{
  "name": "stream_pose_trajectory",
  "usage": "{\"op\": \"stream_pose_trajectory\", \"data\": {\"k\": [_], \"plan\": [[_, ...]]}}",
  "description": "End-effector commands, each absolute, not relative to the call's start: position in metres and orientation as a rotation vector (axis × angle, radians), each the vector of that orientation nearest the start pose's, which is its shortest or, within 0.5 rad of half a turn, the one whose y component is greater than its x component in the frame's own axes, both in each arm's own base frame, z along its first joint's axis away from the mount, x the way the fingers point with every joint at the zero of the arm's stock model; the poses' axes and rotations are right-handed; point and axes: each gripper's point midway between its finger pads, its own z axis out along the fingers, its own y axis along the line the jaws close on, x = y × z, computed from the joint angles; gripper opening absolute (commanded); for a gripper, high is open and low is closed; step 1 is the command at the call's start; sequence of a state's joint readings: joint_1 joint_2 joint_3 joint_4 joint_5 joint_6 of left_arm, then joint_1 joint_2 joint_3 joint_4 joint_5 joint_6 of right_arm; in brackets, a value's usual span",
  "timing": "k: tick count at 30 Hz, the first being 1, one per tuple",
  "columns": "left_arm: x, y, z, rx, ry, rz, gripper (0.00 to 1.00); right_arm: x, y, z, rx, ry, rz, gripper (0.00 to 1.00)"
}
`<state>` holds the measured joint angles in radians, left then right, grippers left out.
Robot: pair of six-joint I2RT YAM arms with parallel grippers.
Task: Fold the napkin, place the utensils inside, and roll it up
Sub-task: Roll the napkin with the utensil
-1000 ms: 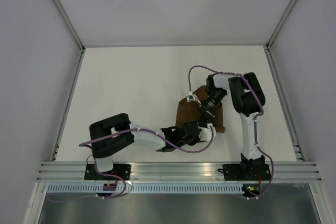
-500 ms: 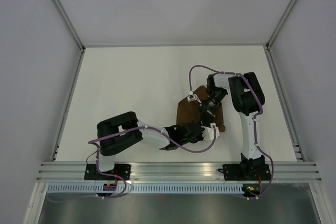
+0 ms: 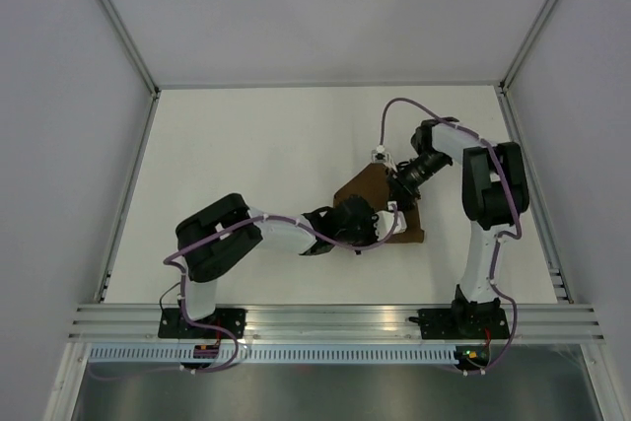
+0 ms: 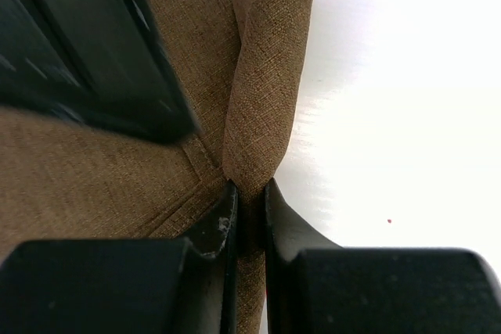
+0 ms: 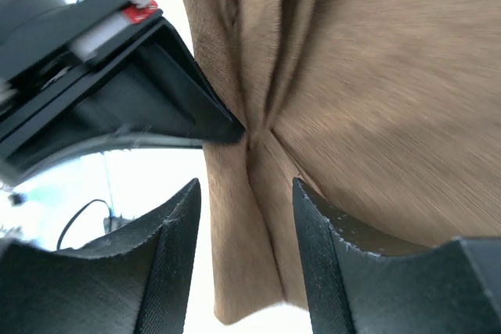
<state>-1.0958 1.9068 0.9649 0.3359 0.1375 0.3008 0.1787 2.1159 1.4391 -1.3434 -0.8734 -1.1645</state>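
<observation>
Left claw [image 4: 249, 213]: clenched, grasping the napkin [image 4: 94, 170]; my two dark fingers [image 4: 223, 228] stand almost together with a ridge of cloth nipped between them.
Ridge in grip: a thick rolled fold that runs from my fingertips away across the left wrist view, along the edge of the cloth and just beside bare table [image 4: 407, 115].
Right claw [image 5: 244, 185]: released; my fingers stand well apart, with brown cloth showing in the gap and on past the tips. I cannot tell whether either pad touches it.
Claw to claw: close together over the napkin. In the right wrist view, the black body of my left claw fills the upper left, and its tip sits where the creases meet.
Creases: several folds gather to one point at that tip and fan outward from it.
Napkin: brown woven cloth, bunched and creased, lying on the table right of centre between my two arms. From above it is an angular patch, partly hidden under both claws.
Arms: my left arm reaches low across from its near-left base. My right arm rises from its near-right base and bends back toward the cloth from the far side.
Table: white and matte.
</observation>
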Motion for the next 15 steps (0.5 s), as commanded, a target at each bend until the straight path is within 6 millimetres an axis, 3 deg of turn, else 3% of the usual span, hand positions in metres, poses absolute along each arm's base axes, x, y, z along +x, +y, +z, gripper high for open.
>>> {"op": "stream_pose_trajectory", "data": {"k": [1,7,8,9,10,11,12,13,14,15], "plan": [[0.174,-0.405,-0.021,1.574,1.944,-0.801,0.02,0.290,0.158,0.094,-1.405,2.109,1.290,0.57],[0.175,-0.404,-0.018,1.567,2.077,-0.973,0.02,0.301,0.131,0.131,-1.304,1.982,1.120,0.57],[0.176,-0.405,-0.018,1.569,2.106,-0.992,0.02,0.296,0.129,0.121,-1.317,1.977,1.085,0.57],[0.175,-0.404,-0.019,1.563,2.132,-1.015,0.02,0.292,0.128,0.129,-1.329,1.948,1.028,0.57],[0.173,-0.400,-0.019,1.561,2.170,-1.058,0.02,0.276,0.126,0.116,-1.329,1.966,1.032,0.57],[0.174,-0.401,-0.021,1.558,2.192,-1.082,0.02,0.283,0.123,0.112,-1.355,1.929,0.941,0.58],[0.174,-0.401,-0.021,1.542,2.219,-1.106,0.02,0.280,0.120,0.120,-1.346,1.911,0.860,0.59],[0.172,-0.396,-0.023,1.539,2.261,-1.134,0.02,0.281,0.117,0.118,-1.334,1.910,0.803,0.60],[0.174,-0.398,-0.025,1.536,2.274,-1.140,0.02,0.279,0.117,0.103,-1.345,1.893,0.738,0.61],[0.174,-0.398,-0.026,1.529,2.295,-1.153,0.02,0.278,0.111,0.105,-1.368,1.884,0.616,0.62]]}}
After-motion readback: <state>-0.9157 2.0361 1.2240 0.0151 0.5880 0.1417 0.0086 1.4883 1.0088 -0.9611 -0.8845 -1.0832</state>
